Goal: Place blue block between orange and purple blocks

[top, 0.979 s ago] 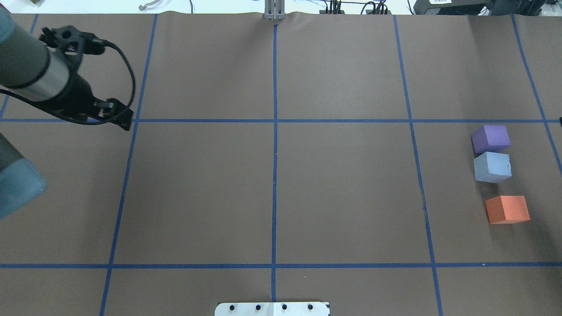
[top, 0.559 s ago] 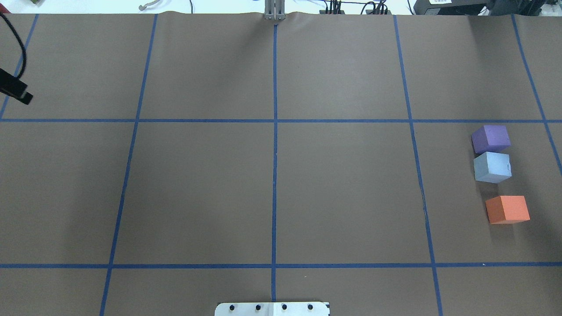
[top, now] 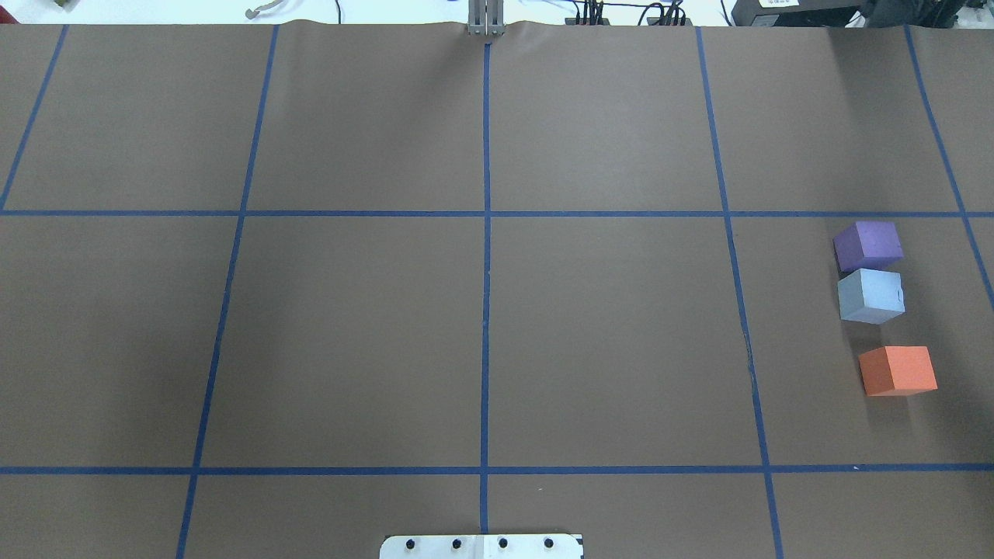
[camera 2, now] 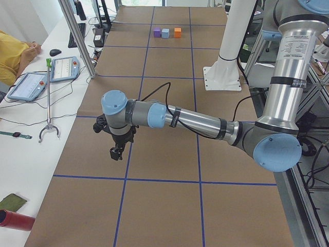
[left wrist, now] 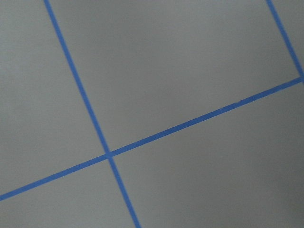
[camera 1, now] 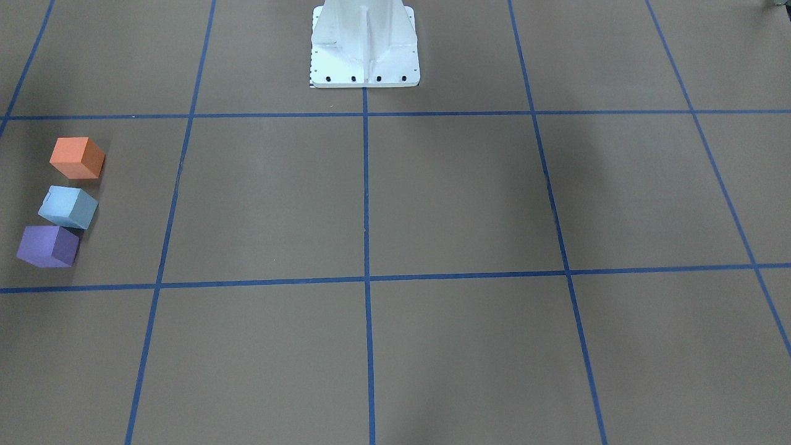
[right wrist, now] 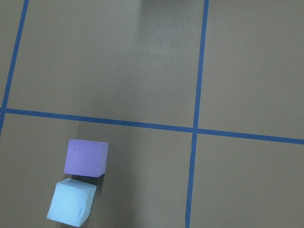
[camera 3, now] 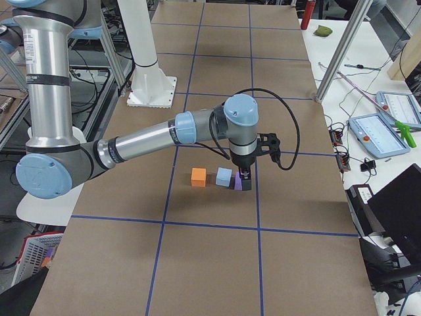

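So right gripper (camera 3: 244, 183) is hovering over the row, left gripper (camera 2: 115, 153) is idling far off, and both are empty, though I can't tell whether either one is open or closed. Pale blue foam cube (top: 871, 296) is sitting between purple foam cube (top: 868, 245) and orange foam cube (top: 898, 370), hugging purple, so hands-off is making sense.

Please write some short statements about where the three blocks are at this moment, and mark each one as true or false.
1. The blue block lies between the purple block and the orange block, in one row. True.
2. The blue block is nearer to the orange block than to the purple block. False: it sits close beside the purple block, with a clear gap to the orange block.
3. One block is stacked on another. False: all three rest on the table.
4. The right wrist view shows the purple block and the blue block, but not the orange block. True.
5. The left wrist view shows all three blocks. False: only the table and blue tape lines show there.
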You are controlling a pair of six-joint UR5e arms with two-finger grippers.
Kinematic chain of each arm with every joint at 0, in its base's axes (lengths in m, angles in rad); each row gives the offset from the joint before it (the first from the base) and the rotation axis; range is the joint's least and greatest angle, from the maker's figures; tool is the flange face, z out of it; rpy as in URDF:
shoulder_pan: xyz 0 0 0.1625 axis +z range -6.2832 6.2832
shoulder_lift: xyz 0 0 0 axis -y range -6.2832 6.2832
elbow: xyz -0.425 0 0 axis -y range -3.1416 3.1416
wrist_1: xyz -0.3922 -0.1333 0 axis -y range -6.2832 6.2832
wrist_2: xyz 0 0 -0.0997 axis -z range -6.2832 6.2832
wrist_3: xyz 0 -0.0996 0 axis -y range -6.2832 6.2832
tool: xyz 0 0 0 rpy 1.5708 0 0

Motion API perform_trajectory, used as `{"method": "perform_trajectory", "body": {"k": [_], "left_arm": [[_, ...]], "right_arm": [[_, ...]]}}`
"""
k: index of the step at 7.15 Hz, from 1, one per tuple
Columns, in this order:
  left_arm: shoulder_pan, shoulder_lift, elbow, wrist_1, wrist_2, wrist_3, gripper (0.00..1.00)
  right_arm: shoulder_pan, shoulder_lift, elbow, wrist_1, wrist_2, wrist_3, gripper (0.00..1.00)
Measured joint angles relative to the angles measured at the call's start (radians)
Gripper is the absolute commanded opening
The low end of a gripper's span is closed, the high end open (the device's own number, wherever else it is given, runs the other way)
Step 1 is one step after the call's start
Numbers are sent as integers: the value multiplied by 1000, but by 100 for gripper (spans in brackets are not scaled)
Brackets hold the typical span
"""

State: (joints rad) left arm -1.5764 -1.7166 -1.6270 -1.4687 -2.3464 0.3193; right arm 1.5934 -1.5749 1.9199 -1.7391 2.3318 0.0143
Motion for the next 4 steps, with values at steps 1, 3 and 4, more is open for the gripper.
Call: {"method": "perform_trajectory", "body": {"k": [1,3,4], "left_arm": [[-14,9,36,-16,0,10,100],[-42,24,71,-26,0,-8,100],[-49,26,64,-26,1,-20,100]], "right_arm": [[0,0,-2,0,2,0,100],[0,-2,-4,1,3,0,100],[0,-3,-6,2,9,1,100]]}}
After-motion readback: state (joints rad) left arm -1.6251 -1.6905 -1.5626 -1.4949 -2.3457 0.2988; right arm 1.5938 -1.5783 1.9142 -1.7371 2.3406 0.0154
